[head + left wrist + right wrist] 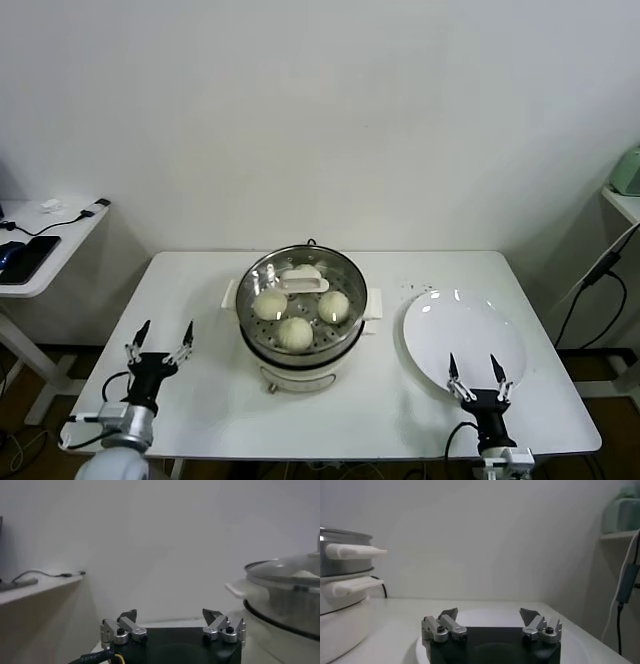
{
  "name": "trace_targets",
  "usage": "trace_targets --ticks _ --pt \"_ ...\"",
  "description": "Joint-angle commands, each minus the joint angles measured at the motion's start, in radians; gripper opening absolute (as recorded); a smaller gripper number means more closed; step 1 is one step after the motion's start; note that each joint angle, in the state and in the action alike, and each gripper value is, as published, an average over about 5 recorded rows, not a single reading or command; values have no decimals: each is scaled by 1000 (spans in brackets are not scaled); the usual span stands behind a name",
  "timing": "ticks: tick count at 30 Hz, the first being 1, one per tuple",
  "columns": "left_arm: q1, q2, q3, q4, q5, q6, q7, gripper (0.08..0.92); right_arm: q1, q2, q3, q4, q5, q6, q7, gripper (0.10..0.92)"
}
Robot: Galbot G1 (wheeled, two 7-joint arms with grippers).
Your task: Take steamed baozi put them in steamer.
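Baozi (295,333) are seen inside the steamer (350,275), lidded; left gripper (159,340) at 9 o'clock, right gripper (478,378) at 4, both released.

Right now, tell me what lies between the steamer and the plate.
Only bare tabletop separates the steamer from the white plate, as the head view shows.
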Motion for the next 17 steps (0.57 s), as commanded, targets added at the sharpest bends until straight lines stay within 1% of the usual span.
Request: trace_targets --ticks 1,17 --pt "27 -2 -14 63 -100 -91 13 823 -6 1 0 -3 11 4 -4 823" --pt "47 -10 -2 41 -76 -102 28 823 -12 2 -2 -4 14 11 -8 823"
